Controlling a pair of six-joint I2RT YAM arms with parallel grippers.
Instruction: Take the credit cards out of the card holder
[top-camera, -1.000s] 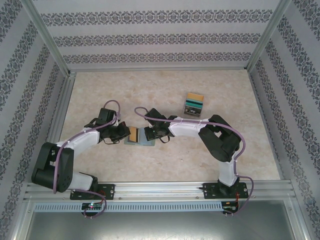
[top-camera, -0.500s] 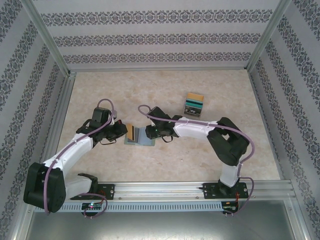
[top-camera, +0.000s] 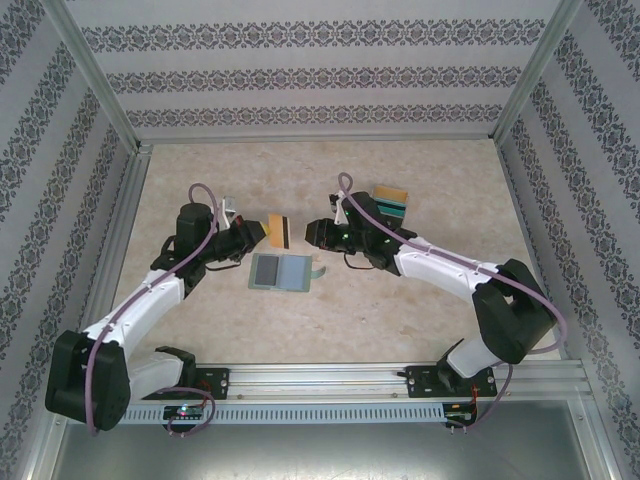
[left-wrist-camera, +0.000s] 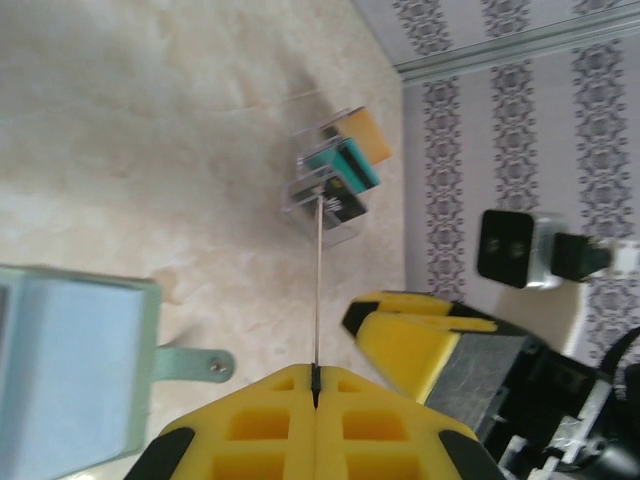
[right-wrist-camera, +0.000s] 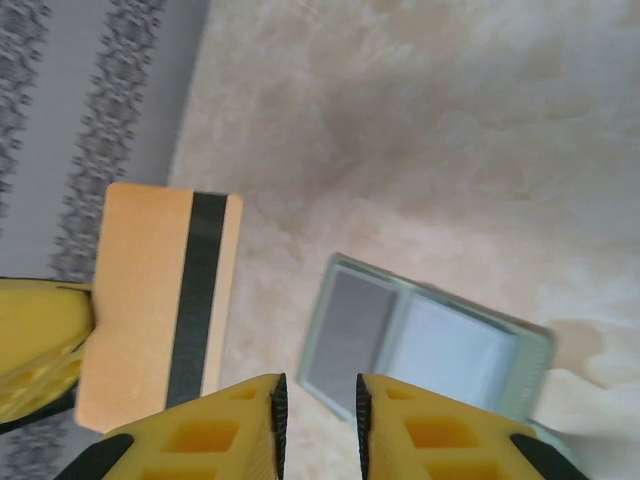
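My left gripper is shut on a yellow-gold credit card with a dark stripe and holds it above the table. In the left wrist view the card shows edge-on, pinched at the fingertips. The grey-green card holder lies open and flat just in front of the card, with a grey card in its left pocket. My right gripper hovers right of the card, its jaws slightly open with nothing between them. The card sits left of these jaws.
A clear stand at the back right holds yellow, teal and dark cards. The holder's strap tab points right. Patterned walls and metal rails close in the tabletop.
The left gripper has pulled the yellow card out of the holder and raised it toward the back. The right gripper has let go of the holder, opened a little and moved back right.
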